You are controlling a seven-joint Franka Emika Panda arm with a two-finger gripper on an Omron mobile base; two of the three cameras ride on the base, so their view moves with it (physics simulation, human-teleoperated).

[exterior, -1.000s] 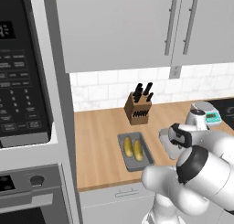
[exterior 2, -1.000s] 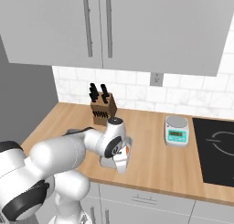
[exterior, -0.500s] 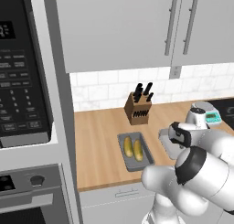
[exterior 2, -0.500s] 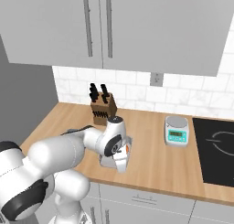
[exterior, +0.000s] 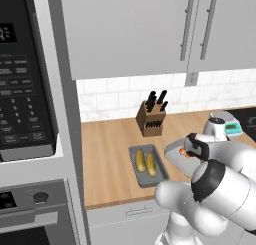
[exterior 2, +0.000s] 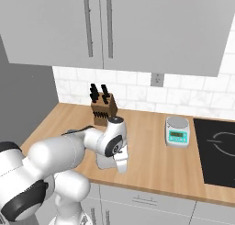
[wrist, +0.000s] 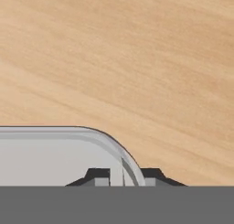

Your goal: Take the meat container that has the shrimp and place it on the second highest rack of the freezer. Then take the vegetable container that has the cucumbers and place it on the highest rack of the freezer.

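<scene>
**A:** Shrimp container (exterior: pixel 176 153): where is it, and which step is this?

**B:** It is a shallow grey tray on the wooden desk (exterior: pixel 110 154), in front of the knife block (exterior: pixel 151 117) and a little toward the scale (exterior: pixel 222 126). A second grey tray, the cucumber container (exterior: pixel 148 164), lies just beside it, on the side toward the oven, with two yellow-green cucumbers (exterior: pixel 146 162) inside. An orange shape, probably the shrimp (exterior: pixel 183 153), shows at the first tray's far side, partly behind the robot's wrist. I judge this to be the first step: taking hold of the shrimp tray. It is not yet lifted.

**A:** What are the fingers doing?

**B:** In the hand view the fingers (wrist: pixel 123 176) sit on either side of the tray's rounded rim, one tip inside the wall and one outside. The gap is narrow, but I cannot tell whether they already pinch the rim.

**A:** And the arm?

**B:** It reaches forward from the base and folds down sharply, with the wrist bent so the hand points at the desk, in front of the knife block.

**A:** What does the next move call for?

**B:** Likely a firm pinch on the rim, then a level lift so nothing slides out, before the base turns toward the freezer.
</scene>
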